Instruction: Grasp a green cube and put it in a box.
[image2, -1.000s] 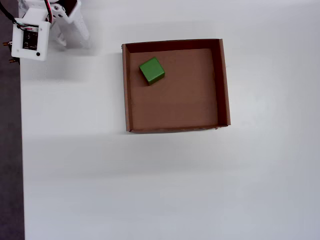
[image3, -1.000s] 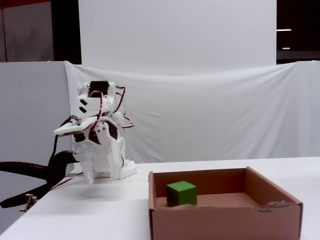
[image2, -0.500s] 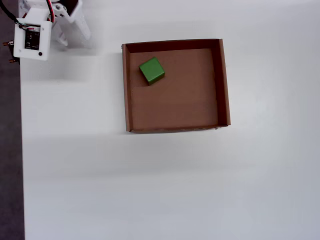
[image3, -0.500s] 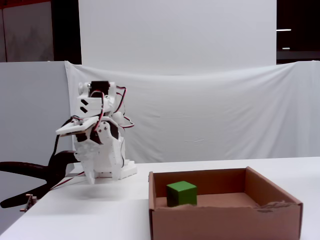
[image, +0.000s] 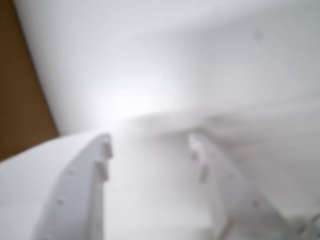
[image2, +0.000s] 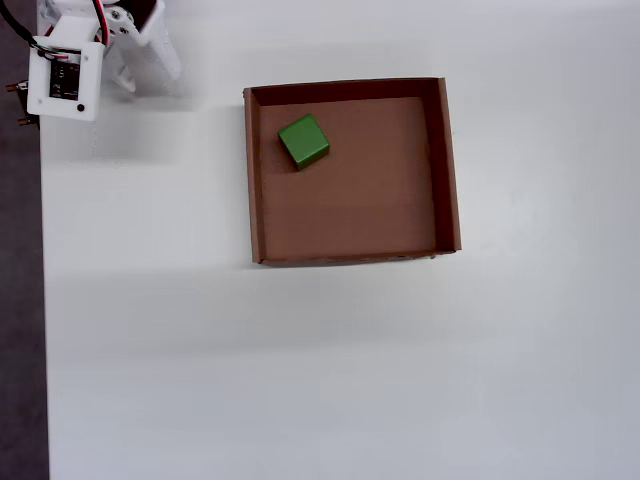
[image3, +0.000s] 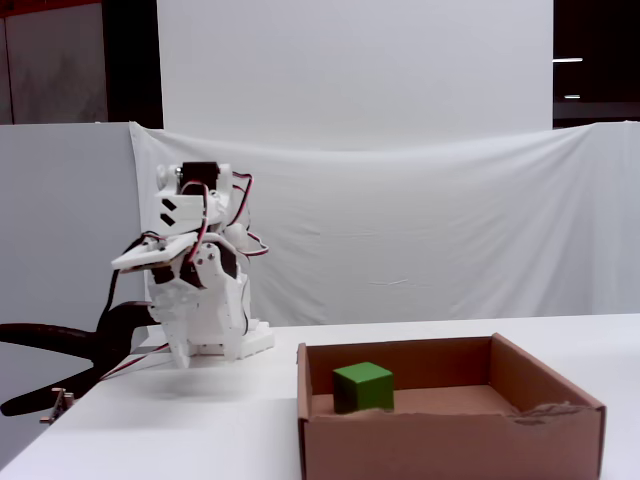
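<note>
The cube (image2: 303, 141) sits on the floor of the box (image2: 446, 170), near the top-left corner in the overhead view, clear of the walls. So the job looks done; I'd say all that's left is for the arm (image3: 195, 290) to rest, folded at the table's far left, well apart from the box. The gripper (image: 150, 145) shows its 2 fingers (image: 97, 165) parted with nothing between them. The wrist view is badly blurred, and the overhead view cuts off most of the arm.

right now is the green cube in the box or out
In. The green cube sits on the floor of the box, near its upper-left corner in the overhead view.
</note>
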